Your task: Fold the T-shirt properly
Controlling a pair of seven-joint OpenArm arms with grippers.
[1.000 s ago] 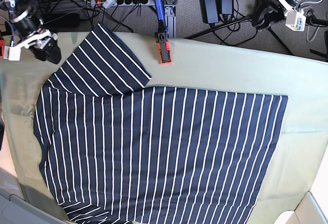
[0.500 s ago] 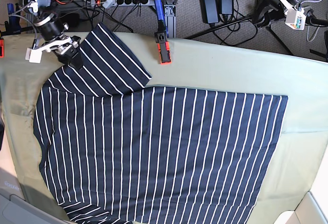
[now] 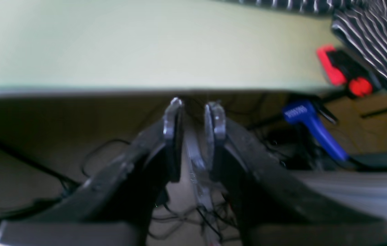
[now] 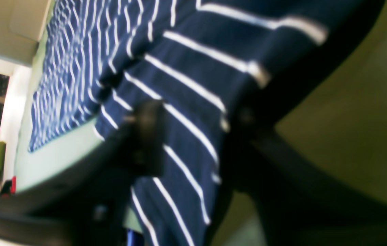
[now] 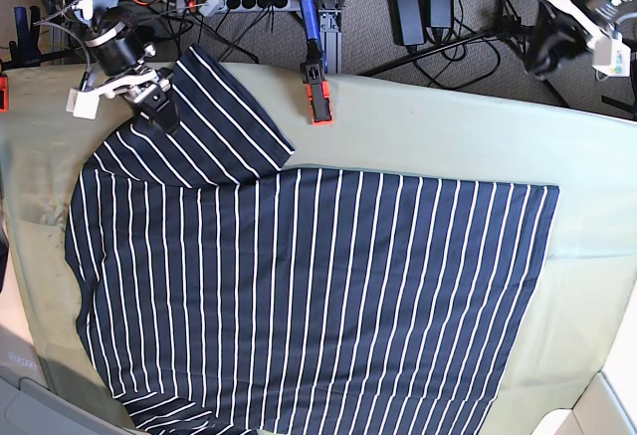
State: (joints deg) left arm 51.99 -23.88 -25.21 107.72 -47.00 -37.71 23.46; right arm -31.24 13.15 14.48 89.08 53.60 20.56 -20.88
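Observation:
The T-shirt (image 5: 318,296), dark navy with thin white stripes, lies flat on the olive-green table cloth (image 5: 448,136). One sleeve (image 5: 219,126) points toward the far left corner. My right gripper (image 5: 159,108) sits on that sleeve's outer edge. In the right wrist view its two fingers straddle the sleeve hem (image 4: 186,112), still apart, with striped fabric between them (image 4: 197,112). My left gripper (image 5: 545,49) hangs beyond the table's far right edge, off the shirt. In the left wrist view its fingers (image 3: 195,104) stand a narrow gap apart and hold nothing.
An orange and black clamp (image 5: 318,97) grips the table's far edge beside the sleeve, with a blue handle (image 5: 310,19) behind it. A power strip and cables (image 5: 239,2) lie on the floor behind. A pale bin corner (image 5: 607,405) shows at the bottom right.
My right arm has moved rightward from the far left corner onto the sleeve's edge, and its fingers have narrowed. My left arm has shifted slightly to the right.

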